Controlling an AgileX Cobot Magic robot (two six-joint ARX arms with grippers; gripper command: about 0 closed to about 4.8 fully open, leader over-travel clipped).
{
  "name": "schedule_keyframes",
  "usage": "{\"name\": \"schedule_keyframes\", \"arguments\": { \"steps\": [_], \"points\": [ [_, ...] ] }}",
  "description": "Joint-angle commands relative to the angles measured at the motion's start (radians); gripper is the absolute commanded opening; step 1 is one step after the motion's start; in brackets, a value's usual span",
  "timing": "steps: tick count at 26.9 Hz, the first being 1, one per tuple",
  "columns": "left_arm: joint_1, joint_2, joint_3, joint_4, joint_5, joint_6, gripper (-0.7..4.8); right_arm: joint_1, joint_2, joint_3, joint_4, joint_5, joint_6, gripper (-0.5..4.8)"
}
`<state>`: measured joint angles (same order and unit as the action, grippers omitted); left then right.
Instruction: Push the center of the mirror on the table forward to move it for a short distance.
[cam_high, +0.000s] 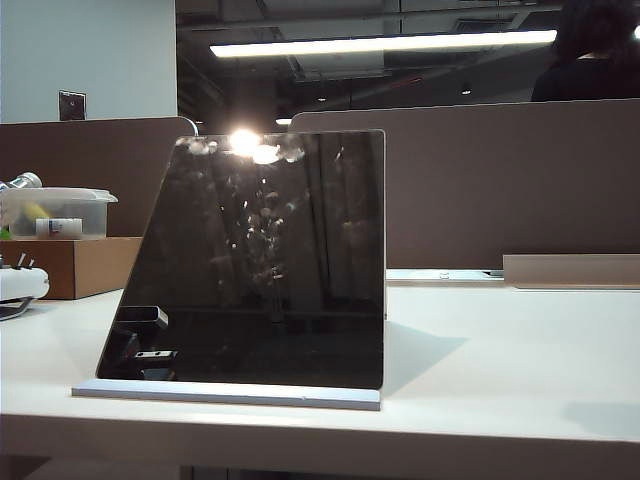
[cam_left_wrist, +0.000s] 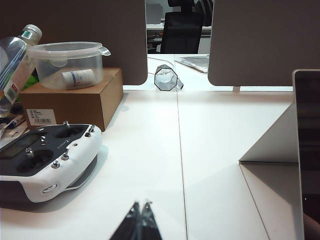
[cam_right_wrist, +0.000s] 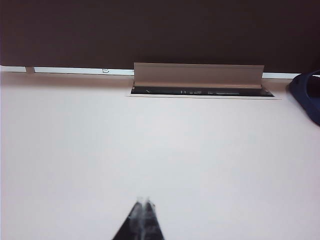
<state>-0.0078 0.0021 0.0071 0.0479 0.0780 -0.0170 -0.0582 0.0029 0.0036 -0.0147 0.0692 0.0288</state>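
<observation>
The mirror (cam_high: 260, 260) stands upright near the front edge of the white table (cam_high: 500, 370). It is a dark glossy panel with a slanted left side on a thin pale grey base (cam_high: 225, 393). Neither gripper itself shows in the exterior view. In the left wrist view my left gripper (cam_left_wrist: 141, 204) is shut and empty, well above the table, with the mirror's edge (cam_left_wrist: 307, 150) off to one side and apart from it. My right gripper (cam_right_wrist: 144, 201) is also shut and empty over bare table (cam_right_wrist: 160, 145); the mirror is out of that view.
A brown cardboard box (cam_left_wrist: 70, 102) carries a lidded plastic container (cam_left_wrist: 67, 62), with a bottle (cam_left_wrist: 15, 55) beside it. A white remote controller (cam_left_wrist: 45, 160) lies near the left gripper. Brown partitions (cam_high: 500, 180) close the far side. A cable flap (cam_right_wrist: 197, 75) and a dark blue object (cam_right_wrist: 307, 97) lie ahead of the right gripper.
</observation>
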Motion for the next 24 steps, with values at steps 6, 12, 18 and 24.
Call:
{"name": "schedule_keyframes", "arguments": {
  "steps": [6,12,18,24],
  "points": [
    [0.001,0.001,0.000,0.013,0.005,-0.001,-0.04,0.004,0.001,-0.004,0.014,0.003,0.000,-0.05],
    [0.001,0.001,0.000,0.015,0.045,-0.029,-0.04,0.113,0.001,-0.004,0.015,0.011,0.000,-0.05],
    [0.000,0.001,0.000,0.055,0.156,-0.136,-0.04,0.473,0.001,-0.004,0.015,0.037,0.000,-0.05],
    [0.000,0.001,0.003,0.170,0.206,-0.439,-0.05,0.782,0.001,-0.004,0.014,0.033,0.000,-0.05]
  ]
}}
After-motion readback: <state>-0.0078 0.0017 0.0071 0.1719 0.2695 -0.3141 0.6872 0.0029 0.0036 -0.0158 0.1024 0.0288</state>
